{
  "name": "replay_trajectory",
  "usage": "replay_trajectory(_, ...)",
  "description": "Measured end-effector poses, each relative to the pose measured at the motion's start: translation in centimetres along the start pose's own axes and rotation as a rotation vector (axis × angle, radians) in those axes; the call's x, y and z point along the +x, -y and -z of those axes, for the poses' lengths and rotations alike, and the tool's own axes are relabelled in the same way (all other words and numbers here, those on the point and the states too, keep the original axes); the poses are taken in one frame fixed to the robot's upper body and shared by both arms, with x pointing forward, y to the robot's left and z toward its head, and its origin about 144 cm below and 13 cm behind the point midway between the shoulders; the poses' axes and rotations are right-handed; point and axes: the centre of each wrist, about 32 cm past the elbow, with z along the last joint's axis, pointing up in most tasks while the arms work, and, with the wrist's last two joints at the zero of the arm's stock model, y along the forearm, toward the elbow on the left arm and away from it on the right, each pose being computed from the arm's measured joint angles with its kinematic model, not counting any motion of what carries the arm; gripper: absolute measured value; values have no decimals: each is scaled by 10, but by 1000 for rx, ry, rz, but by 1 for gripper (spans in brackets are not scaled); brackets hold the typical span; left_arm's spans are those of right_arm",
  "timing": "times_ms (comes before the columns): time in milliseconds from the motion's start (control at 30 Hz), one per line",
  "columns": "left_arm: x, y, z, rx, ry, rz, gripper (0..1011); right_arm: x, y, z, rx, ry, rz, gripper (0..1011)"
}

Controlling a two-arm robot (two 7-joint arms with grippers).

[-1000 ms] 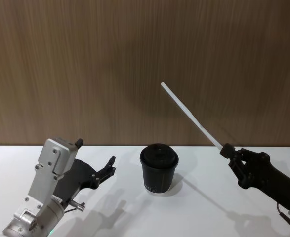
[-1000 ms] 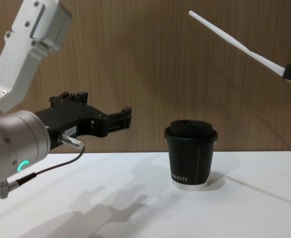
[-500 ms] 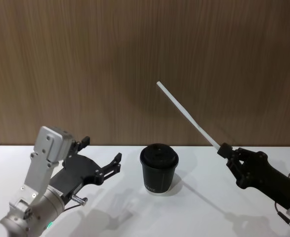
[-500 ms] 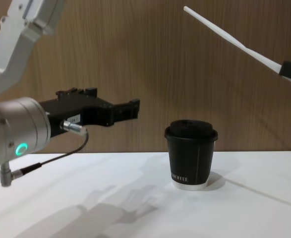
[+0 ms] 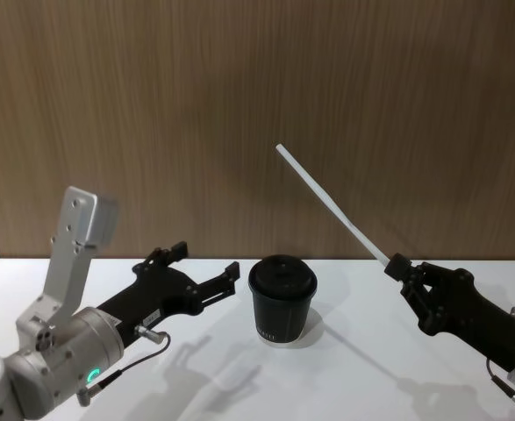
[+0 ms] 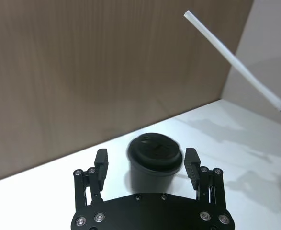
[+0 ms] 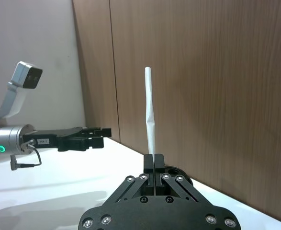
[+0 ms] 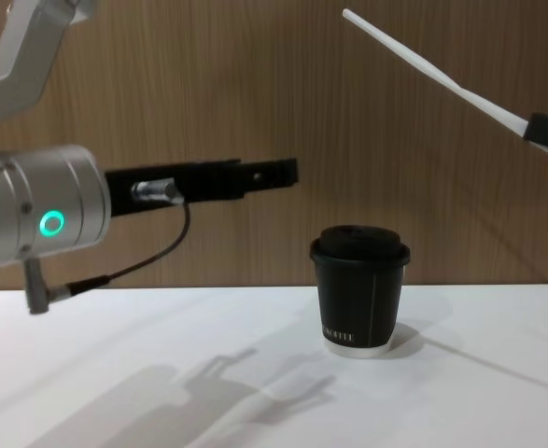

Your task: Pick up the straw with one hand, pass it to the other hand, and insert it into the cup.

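One straw point(image 5: 327, 202): white, held aloft by its lower end, slanting up toward the robot's left, tip high over the cup point(image 5: 282, 298).
Right gripper point(image 5: 396, 265): fingers clamped together on the straw.
Left gripper point(image 5: 206, 260): fingers spread apart, empty, raised beside the cup.
Cup: upright on the white table point(image 5: 371, 368), lid on, between both grippers.

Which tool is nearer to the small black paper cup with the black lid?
Left. The left tool, open, hovers just left of the cup. The right tool holds the thin white straw farther off to its right.
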Motion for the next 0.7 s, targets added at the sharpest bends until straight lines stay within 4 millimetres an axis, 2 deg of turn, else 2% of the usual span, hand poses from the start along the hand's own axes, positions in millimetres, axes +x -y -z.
replay_trajectory(367,5,15,-14,36,-218,140,1000,0,0,0,1,-1,-3,17)
replay_trajectory(700,5,38,-21,38,-397,308,1000,0,0,0,1,-1,-4,17)
